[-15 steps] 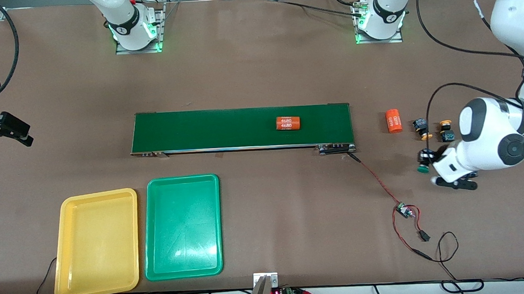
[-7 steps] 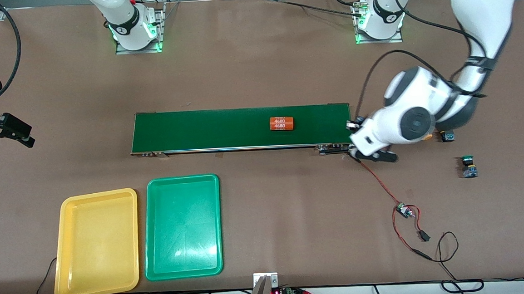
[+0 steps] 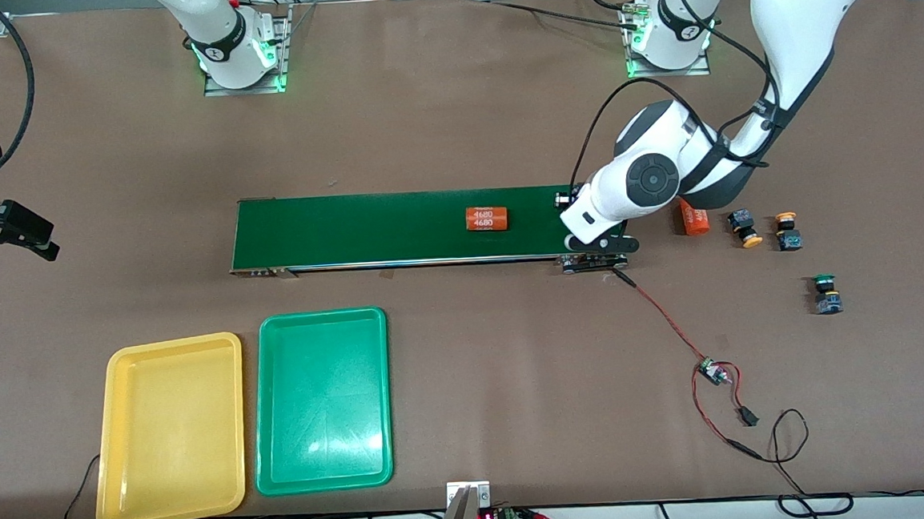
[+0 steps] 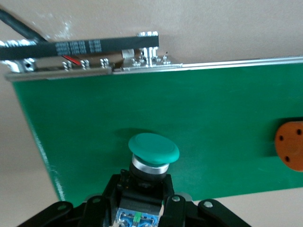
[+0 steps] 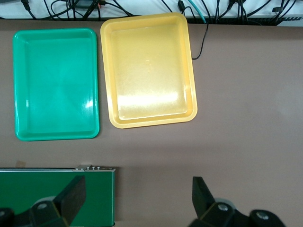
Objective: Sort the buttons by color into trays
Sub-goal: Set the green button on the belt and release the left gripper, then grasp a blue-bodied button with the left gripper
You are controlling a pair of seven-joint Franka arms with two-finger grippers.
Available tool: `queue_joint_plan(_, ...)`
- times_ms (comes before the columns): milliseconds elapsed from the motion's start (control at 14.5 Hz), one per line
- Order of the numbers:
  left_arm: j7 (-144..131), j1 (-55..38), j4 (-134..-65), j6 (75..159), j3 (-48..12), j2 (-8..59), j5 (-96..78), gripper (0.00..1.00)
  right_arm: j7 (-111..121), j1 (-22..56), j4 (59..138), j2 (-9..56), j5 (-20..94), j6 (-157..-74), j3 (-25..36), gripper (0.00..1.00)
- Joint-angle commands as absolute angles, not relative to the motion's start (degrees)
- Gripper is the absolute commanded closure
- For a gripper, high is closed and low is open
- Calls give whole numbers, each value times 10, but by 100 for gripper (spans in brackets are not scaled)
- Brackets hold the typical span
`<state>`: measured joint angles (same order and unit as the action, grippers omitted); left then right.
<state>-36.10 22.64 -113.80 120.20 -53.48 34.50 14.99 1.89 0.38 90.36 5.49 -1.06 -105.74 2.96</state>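
My left gripper [image 3: 577,219] is shut on a green-capped button [image 4: 153,147], held over the end of the dark-green conveyor belt [image 3: 396,227] toward the left arm's end. The other green button [image 3: 825,293] and two yellow-orange buttons [image 3: 742,226] [image 3: 787,231] sit on the table past that end of the belt. The yellow tray [image 3: 169,430] and the green tray [image 3: 322,400] lie empty side by side, nearer the front camera than the belt; both show in the right wrist view [image 5: 147,70] [image 5: 56,84]. My right gripper [image 5: 137,198] is open and empty, waiting at the right arm's end of the table.
An orange cylinder with white print [image 3: 486,219] lies on the belt, and another [image 3: 692,220] lies on the table just off the belt's end, partly hidden by my left arm. A red-and-black wire with a small circuit board [image 3: 709,371] runs from the belt toward the front edge.
My left arm has carried the green button from the button cluster to over the belt's end. The cylinder on the belt has drifted toward the right arm's end.
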Motion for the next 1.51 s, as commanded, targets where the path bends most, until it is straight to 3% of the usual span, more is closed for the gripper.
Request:
queue_joint_plan(0, -386, 240, -1138, 1206, -543, 342, 156, 22, 13, 3, 906, 58, -11, -1055, 28, 0)
queue_joint_plan(69, -389, 245, -1134, 1202, -545, 340, 156, 0, 13, 4, 906, 57, -11, -1051, 28, 0)
queue_joint_plan(206, -394, 246, -1096, 1151, -545, 335, 156, 0, 11, 4, 906, 55, -11, -1044, 28, 0)
queue_joint_plan(413, -396, 243, -983, 1017, -542, 337, 162, 0, 11, 6, 906, 58, -11, -1045, 25, 0)
queue_joint_plan(550, -392, 243, -938, 980, -521, 339, 170, 0, 11, 7, 906, 57, -11, -1043, 25, 0)
queue_joint_plan(826, -386, 244, -933, 976, -463, 343, 305, 0, 11, 3, 903, 76, 7, -1071, 25, 0)
queue_joint_plan(1238, -264, 245, -872, 981, -334, 405, 382, 0, 19, -18, 904, 74, 9, -1019, 28, 0)
queue_joint_plan(1445, -146, 266, -852, 1048, -300, 418, 375, 0, 18, -17, 904, 78, 16, -1019, 26, 0)
